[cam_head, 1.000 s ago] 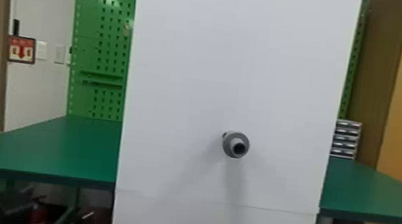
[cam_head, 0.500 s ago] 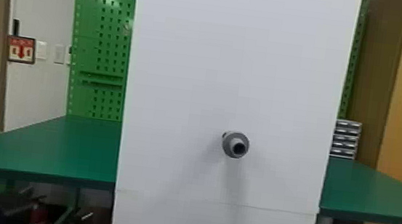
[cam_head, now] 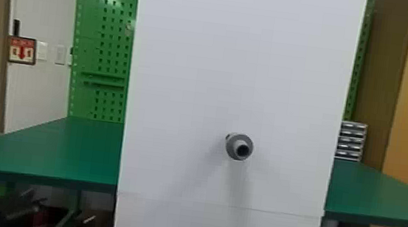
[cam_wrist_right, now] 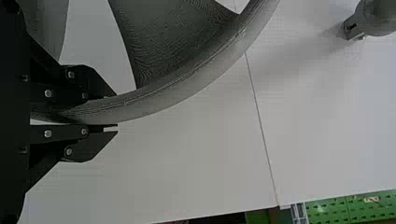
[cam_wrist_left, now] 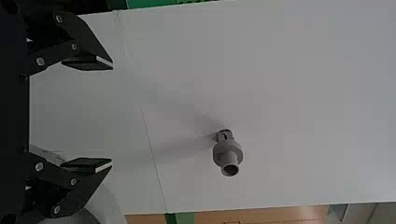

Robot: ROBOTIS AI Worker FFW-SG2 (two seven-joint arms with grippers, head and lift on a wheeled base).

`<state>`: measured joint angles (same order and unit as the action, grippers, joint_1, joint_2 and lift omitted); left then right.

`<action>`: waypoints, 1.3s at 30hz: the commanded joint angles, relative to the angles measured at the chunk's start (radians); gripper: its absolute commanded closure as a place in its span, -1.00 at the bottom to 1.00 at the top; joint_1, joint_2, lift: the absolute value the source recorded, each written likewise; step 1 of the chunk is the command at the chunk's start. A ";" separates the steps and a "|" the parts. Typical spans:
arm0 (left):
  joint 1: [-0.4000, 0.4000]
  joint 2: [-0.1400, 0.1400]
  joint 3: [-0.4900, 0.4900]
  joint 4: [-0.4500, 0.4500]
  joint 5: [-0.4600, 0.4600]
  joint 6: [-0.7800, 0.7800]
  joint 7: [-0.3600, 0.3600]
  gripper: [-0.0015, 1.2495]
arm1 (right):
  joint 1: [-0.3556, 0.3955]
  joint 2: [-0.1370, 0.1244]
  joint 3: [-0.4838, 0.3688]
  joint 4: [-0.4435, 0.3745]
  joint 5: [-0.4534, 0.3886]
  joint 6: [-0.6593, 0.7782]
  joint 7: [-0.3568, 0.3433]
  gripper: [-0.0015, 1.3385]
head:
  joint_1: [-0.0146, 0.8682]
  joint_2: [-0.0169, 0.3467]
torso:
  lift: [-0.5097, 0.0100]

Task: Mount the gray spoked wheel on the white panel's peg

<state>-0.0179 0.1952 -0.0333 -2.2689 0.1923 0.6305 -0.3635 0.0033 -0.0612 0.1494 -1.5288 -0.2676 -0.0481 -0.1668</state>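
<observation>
While the right gripper (cam_wrist_right: 114, 112) pinches the gray spoked wheel (cam_wrist_right: 177, 89) by its rim, below the collared gray peg (cam_head: 233, 148) on the white panel (cam_head: 242, 71), the left gripper (cam_wrist_left: 112, 116) gapes empty; best raise the wheel level, align its center, then push straight.

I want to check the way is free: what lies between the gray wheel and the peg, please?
In the right wrist view, nothing stands between the wheel and the peg; behind that stretch is white panel with a soft shadow.
</observation>
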 commanded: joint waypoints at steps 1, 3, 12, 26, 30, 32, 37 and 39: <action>-0.001 0.000 -0.002 0.000 -0.001 0.000 0.000 -0.18 | -0.011 0.027 -0.056 -0.126 0.074 0.180 0.001 0.70 | -0.69 -0.95 | -0.61; -0.001 0.000 -0.002 0.000 -0.002 0.000 0.000 -0.19 | -0.014 0.038 -0.076 -0.180 0.093 0.257 0.001 0.70 | -0.69 -0.95 | -0.61; 0.001 0.000 0.003 0.000 -0.004 0.000 0.000 -0.18 | -0.066 0.006 -0.077 -0.340 0.099 0.510 0.010 0.70 | -0.69 -0.95 | -0.61; 0.001 0.001 0.000 0.000 -0.004 0.000 0.000 -0.19 | -0.178 -0.028 -0.103 -0.570 0.177 0.835 0.072 0.70 | -0.69 -0.95 | -0.61; 0.001 0.001 0.000 0.002 -0.004 0.000 0.000 -0.19 | -0.212 -0.051 -0.105 -0.623 0.156 0.898 0.073 0.70 | -0.69 -0.95 | -0.61; 0.001 0.001 -0.002 0.002 -0.004 0.000 0.000 -0.19 | -0.236 -0.063 -0.105 -0.656 0.154 0.947 0.073 0.70 | -0.69 -0.95 | -0.61; 0.001 0.001 -0.003 0.003 -0.007 0.000 0.000 -0.19 | -0.287 -0.088 -0.103 -0.714 0.122 1.045 0.073 0.70 | -0.69 -0.95 | -0.61; 0.001 0.001 -0.003 0.003 -0.007 0.000 0.000 -0.19 | -0.302 -0.095 -0.105 -0.737 0.111 1.082 0.073 0.70 | -0.69 -0.95 | -0.61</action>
<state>-0.0168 0.1969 -0.0361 -2.2660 0.1861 0.6305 -0.3635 -0.2662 -0.1400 0.0464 -2.2232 -0.1329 0.9642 -0.0935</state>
